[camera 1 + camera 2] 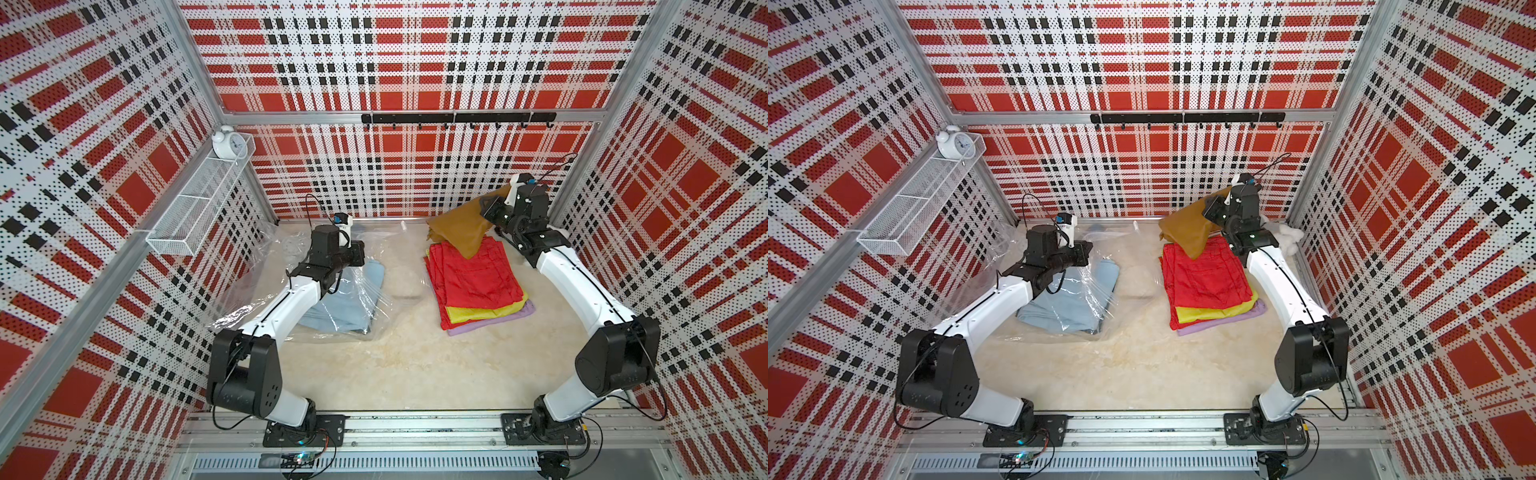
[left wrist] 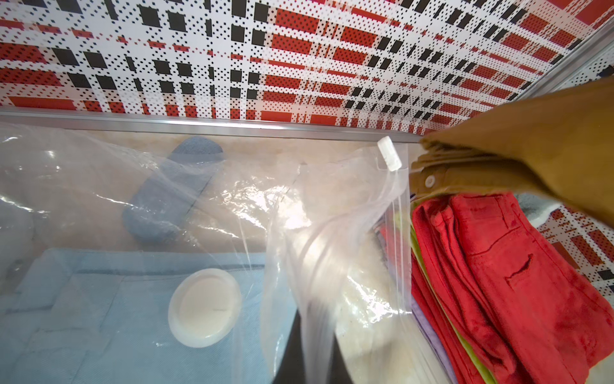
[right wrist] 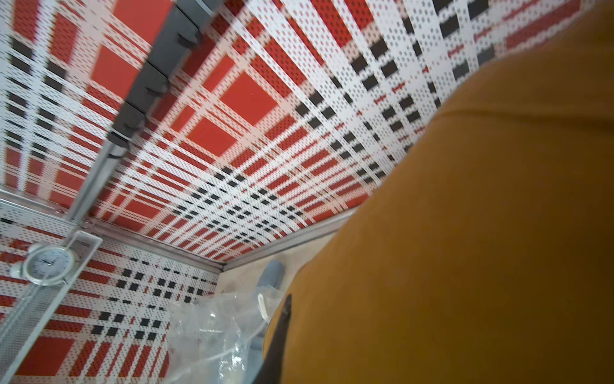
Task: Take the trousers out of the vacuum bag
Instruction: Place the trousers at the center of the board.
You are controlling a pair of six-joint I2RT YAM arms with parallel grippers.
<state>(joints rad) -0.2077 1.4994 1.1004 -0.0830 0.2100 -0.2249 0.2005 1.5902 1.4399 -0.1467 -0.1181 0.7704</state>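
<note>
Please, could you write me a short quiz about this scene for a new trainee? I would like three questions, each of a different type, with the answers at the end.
1. True or false: the folded light blue cloth trousers lie inside the large transparent plastic vacuum bag.
2. Which pair do the jaws of the right gripper hold? A. lilac; B. the mustard brown cloth trousers; C. yellow-green.
3. Missing word: the top pair of the flat stack of folded trousers beside the bag is ___.
Key: 1 true; 2 B; 3 red.
</note>
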